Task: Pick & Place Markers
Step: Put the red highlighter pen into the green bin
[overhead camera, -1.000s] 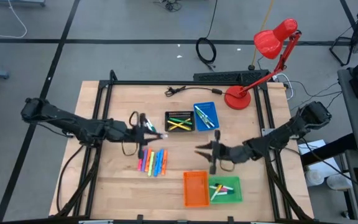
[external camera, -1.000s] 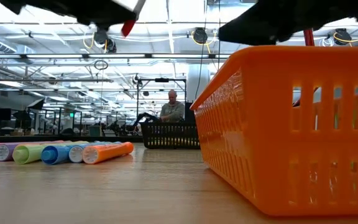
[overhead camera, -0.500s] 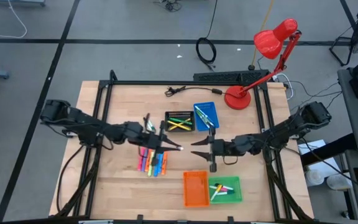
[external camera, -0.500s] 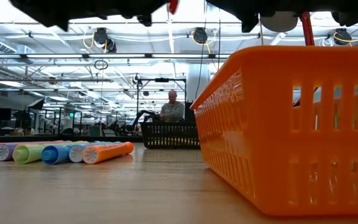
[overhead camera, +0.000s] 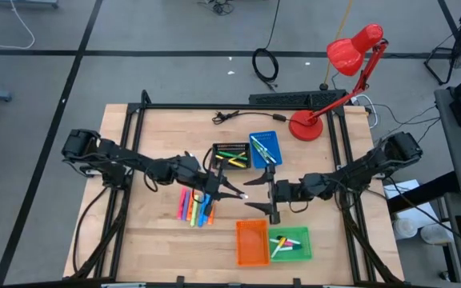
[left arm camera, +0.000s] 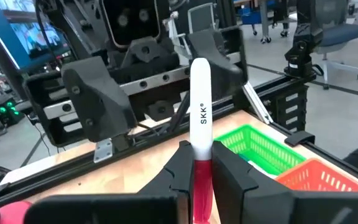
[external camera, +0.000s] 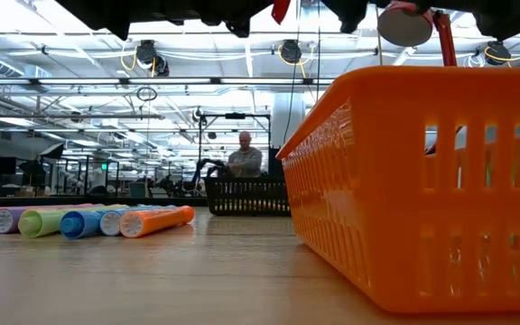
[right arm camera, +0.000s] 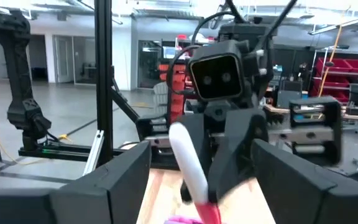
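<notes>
Facing each other over the middle of the table [overhead camera: 158, 232], your two arms have closed the gap they had a second ago. The left tool [overhead camera: 232, 194] has travelled from beside the loose markers [overhead camera: 195, 210] towards centre, pinching a white and red marker [left arm camera: 200, 127] upright. The right tool [overhead camera: 256, 194] has advanced to meet it, fingers spread wide on either side of that marker in the right wrist view. This looks like a handover, so let the right tool close before the left releases. The orange tray [overhead camera: 252, 242] and green tray [overhead camera: 290, 245] wait just below.
</notes>
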### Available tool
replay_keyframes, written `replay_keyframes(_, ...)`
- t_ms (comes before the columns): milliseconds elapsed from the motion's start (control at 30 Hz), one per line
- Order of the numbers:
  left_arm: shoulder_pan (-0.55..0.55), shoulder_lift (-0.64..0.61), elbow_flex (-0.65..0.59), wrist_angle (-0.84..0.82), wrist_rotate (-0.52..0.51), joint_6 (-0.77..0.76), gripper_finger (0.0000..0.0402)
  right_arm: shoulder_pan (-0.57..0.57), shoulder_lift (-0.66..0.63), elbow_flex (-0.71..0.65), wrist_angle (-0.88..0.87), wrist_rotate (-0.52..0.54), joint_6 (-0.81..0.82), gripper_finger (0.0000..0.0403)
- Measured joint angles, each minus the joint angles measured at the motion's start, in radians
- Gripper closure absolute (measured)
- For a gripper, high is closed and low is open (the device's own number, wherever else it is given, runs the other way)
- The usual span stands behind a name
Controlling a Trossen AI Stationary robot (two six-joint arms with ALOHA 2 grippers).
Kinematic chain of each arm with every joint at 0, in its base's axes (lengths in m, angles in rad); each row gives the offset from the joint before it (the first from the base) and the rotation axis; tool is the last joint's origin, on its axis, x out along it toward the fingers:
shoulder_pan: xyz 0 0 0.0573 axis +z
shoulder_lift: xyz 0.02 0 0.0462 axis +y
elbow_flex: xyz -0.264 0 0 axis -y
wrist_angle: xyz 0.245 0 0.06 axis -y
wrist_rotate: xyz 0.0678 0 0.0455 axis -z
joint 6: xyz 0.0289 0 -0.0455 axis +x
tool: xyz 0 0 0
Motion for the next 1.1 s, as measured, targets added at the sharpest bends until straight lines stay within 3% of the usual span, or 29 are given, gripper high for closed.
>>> replay_keyframes(367,0.000,0.000,0.000,-0.036,0.000,0.001,0.0369,0.004,0.069,0.072,-0.018,0.001,-0.073,0.0173)
replay_keyframes(1100,-0.003,0.000,0.000,-0.015,0.003,-0.004,0.0369,0.003,0.069,0.072,-0.080,0.003,-0.167,0.0296)
